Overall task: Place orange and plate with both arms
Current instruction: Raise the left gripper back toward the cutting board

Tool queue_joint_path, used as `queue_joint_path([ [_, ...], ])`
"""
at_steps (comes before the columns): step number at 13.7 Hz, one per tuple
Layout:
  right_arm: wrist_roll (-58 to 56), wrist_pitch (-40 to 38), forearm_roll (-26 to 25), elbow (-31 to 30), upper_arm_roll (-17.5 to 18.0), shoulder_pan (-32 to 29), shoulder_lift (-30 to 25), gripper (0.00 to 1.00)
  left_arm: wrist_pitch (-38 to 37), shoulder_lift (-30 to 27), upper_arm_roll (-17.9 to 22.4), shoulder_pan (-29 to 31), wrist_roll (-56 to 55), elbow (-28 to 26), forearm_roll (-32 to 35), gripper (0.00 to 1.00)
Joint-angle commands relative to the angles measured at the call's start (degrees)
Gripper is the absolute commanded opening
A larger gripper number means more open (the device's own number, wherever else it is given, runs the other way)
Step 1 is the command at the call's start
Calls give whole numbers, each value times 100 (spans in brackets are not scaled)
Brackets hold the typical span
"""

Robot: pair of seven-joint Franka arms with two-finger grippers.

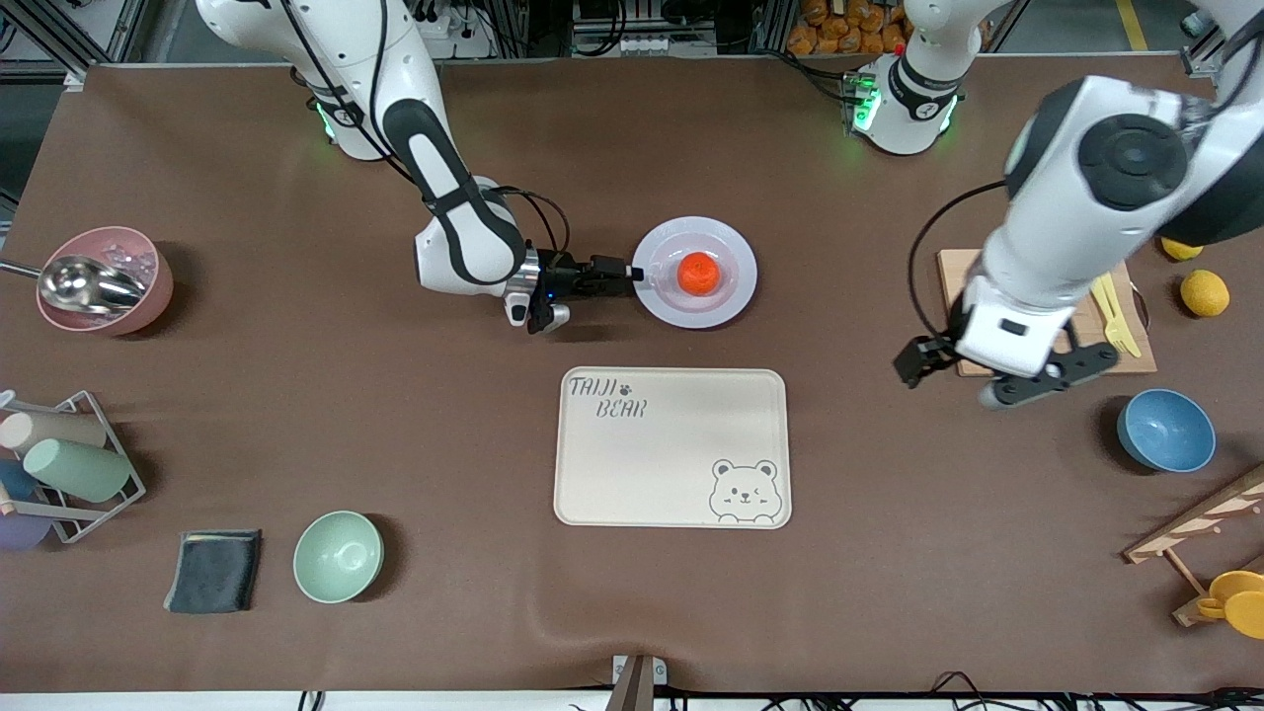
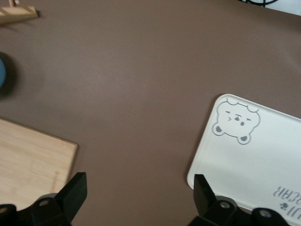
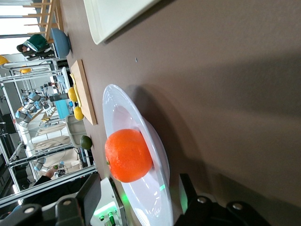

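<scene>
The pale lavender-white plate [image 1: 731,296] sits on the brown table farther from the front camera than the cream tray. The orange [image 1: 698,274] lies at the plate's middle. My right gripper [image 1: 637,274] is low at the plate's rim on the side toward the right arm's end, open, with the rim between its fingers. In the right wrist view the orange [image 3: 127,155] rests on the plate [image 3: 155,188], whose rim runs between the spread fingers of my right gripper [image 3: 140,195]. My left gripper [image 1: 948,380] hangs open and empty over bare table between the tray and the cutting board; the left wrist view also shows it open [image 2: 140,188].
The cream bear tray [image 1: 671,444] lies nearer the front camera than the plate. A wooden cutting board [image 1: 953,272] with a yellow fork, lemons [image 1: 1205,292] and a blue bowl [image 1: 1165,430] sit toward the left arm's end. A green bowl [image 1: 338,556], dark cloth, cup rack and pink bowl [image 1: 148,296] sit toward the right arm's end.
</scene>
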Motion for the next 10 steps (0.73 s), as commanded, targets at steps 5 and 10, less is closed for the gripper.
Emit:
queue_joint_path([
  [5,-178,7,509,64,-42,327,158,63,-1079,10,-78,472,1252,952,-263,100],
  [10,-397,7,721,152,-42,432,343,54,-1492,-69,-70,727,2087,1172,-641,100],
])
